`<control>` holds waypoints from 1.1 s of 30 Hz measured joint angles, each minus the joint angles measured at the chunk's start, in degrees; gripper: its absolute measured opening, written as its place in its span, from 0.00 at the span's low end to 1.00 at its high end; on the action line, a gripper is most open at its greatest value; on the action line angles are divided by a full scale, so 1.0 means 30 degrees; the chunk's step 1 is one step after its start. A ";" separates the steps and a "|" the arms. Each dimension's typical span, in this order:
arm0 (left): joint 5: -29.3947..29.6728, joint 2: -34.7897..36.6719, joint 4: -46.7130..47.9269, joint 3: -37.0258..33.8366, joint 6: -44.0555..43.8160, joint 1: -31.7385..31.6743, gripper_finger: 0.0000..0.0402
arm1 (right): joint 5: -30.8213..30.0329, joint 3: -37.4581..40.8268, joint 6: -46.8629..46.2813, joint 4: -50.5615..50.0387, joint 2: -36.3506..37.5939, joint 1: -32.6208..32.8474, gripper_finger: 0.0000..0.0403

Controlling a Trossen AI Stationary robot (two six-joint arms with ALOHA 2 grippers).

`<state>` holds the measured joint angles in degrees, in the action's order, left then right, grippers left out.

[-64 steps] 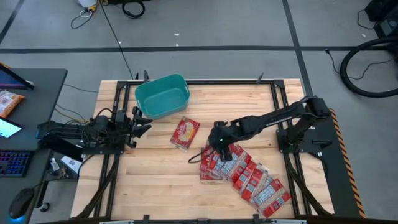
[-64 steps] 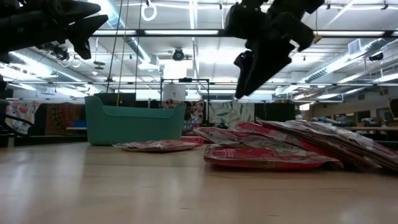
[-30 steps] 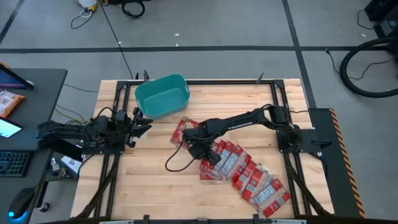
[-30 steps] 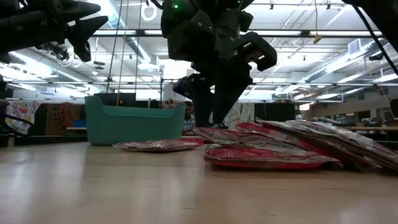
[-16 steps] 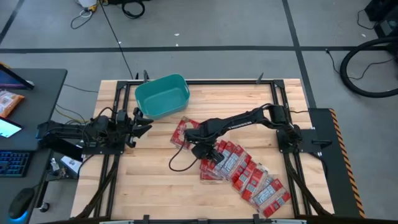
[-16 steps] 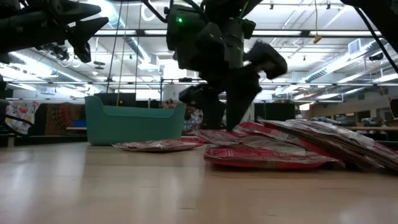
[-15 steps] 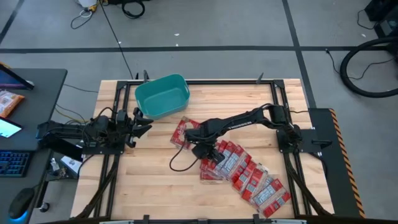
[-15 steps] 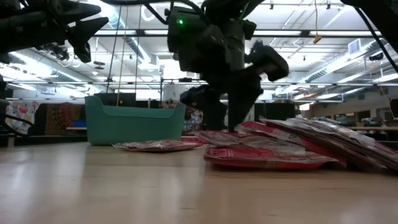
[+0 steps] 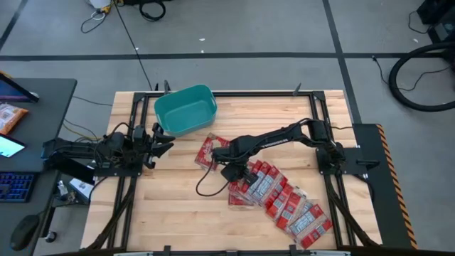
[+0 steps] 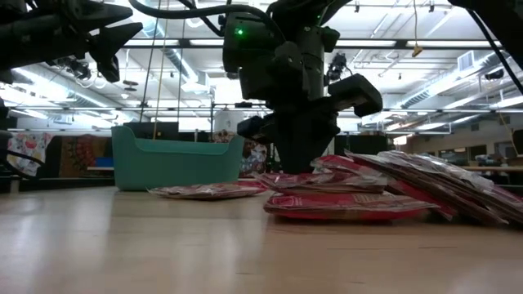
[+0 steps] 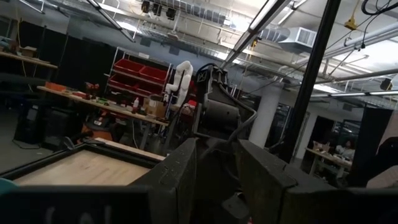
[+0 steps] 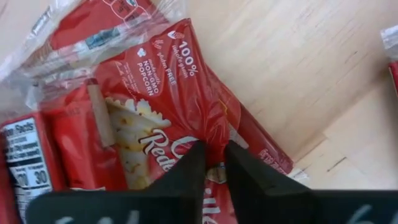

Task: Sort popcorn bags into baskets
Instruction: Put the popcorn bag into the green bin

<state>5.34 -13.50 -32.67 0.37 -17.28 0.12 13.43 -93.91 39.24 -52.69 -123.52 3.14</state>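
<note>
A pile of red popcorn bags (image 9: pixel 284 203) runs from the table's middle toward its near right corner. My right gripper (image 9: pixel 232 173) is down on the pile's left end, shut on the top bag (image 12: pixel 155 106). One more bag (image 9: pixel 210 149) lies flat by itself between the pile and the teal basket (image 9: pixel 185 109), which stands at the far left. My left gripper (image 9: pixel 166 139) hangs open above the table's left side, with nothing between its fingers. My right gripper pinches a raised fold of the top bag's red wrapper (image 12: pixel 211 134) between its two fingers. The fingers (image 10: pixel 304 159) come from above, pointing down. The bag still lies on the other bags of the pile.
A dark cable loop (image 9: pixel 206 186) from my right arm hangs in the air above the wood left of the pile. Bare wood stretches along the near left of the table (image 9: pixel 170 220). A desk with a keyboard and screens (image 9: pixel 21 142) stands beyond the left edge.
My right gripper has shifted slightly toward the pile and come down on its left end. Its fingers, spread a second ago, have shut on the top bag's wrapper. The bags under it have shifted a little.
</note>
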 joint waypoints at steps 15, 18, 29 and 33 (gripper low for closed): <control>0.0000 0.0006 0.0000 -0.0002 0.0036 0.0006 0.30 | -0.4192 0.0022 -0.0663 -0.0133 0.0169 0.0015 0.01; 0.0000 0.0006 0.0000 0.0004 0.0036 0.0000 0.30 | -0.4949 -0.0181 -0.0716 -0.0449 0.0363 0.0000 0.01; 0.0000 0.0003 0.0142 0.0004 0.0209 0.0000 0.30 | -0.7524 -0.1462 -0.1235 -0.1133 0.1035 -0.0007 0.00; 0.0000 0.0000 0.0167 0.0001 0.0353 0.0000 0.30 | -0.9398 -0.2072 -0.1677 -0.0658 0.1042 -0.0008 0.00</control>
<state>5.34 -13.50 -32.16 0.37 -16.22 0.12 -14.77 -100.12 34.21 -54.66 -120.40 3.11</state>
